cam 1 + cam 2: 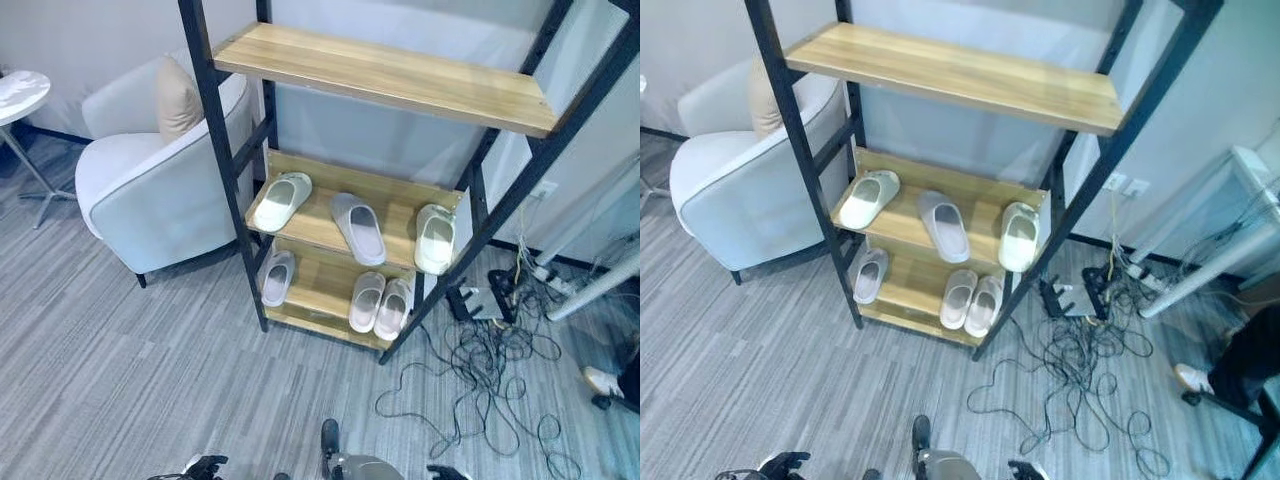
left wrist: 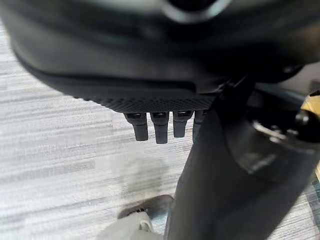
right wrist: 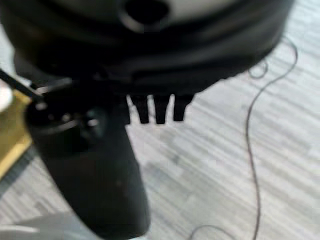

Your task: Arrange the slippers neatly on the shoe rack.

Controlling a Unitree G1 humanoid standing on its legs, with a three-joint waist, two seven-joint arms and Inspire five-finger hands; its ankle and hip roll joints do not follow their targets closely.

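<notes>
Left hand [image 2: 165, 127] low over the grey striped floor [image 1: 120, 370]: fingers [image 2: 161, 131] hang straight and relaxed beside the thumb, nothing held. Right hand [image 3: 155, 107] likewise above the floor, its fingers [image 3: 161, 111] straight, slack, empty. Tangle of black cables [image 1: 480, 385] on the floor to the right, running toward a power strip [image 1: 485, 300] at the foot of the wall. Person's shoe [image 1: 603, 380] at the far right edge. Shoe rack [image 1: 395, 80] ahead: black metal frame, 3 wooden shelves. Bottom shelf [image 1: 320, 290]: 1 single slipper [image 1: 277, 277] at the left end, heel outward; 1 pair [image 1: 380, 303] at the right end, the 2 touching side by side. Middle shelf [image 1: 395, 200] carries 3 slippers, well apart: a pale greenish slipper [image 1: 282, 201] at the left, angled; a grey-lilac slipper [image 1: 358, 227] in the middle, angled the other way with its heel near the front edge; a pale slipper [image 1: 434, 238] at the right end, overhanging the front edge. Top shelf bare wood. White armchair [image 1: 150, 190] with a beige cushion [image 1: 176, 97] just left of the rack. Round white side surface [image 1: 18, 92] at the far left. Pale wall [image 1: 400, 135] behind.
</notes>
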